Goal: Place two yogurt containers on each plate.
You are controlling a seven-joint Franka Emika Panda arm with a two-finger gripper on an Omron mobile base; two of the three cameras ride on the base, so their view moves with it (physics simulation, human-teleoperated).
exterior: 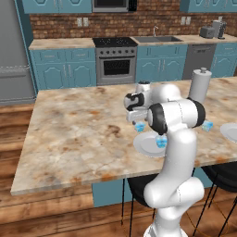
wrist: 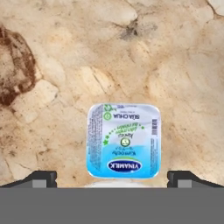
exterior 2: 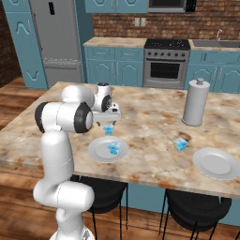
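Fingers (wrist: 41,178) spread wide over square foil-lidded yogurt cup (wrist: 124,140) on marble.

- The far plate (exterior: 230,132) was cut off by the right edge of the left base view.
- The arm hid part of the near plate (exterior: 147,144) in that view, and the cup (exterior: 161,142) on it peeked out beside the arm.
- Another cup (exterior: 139,126) sat under the gripper (exterior: 135,114).
- In the hand view, the small words on the cup's lid (wrist: 124,140) were too blurry to read.
- The finger tips (wrist: 41,178) were cut off at the bottom.
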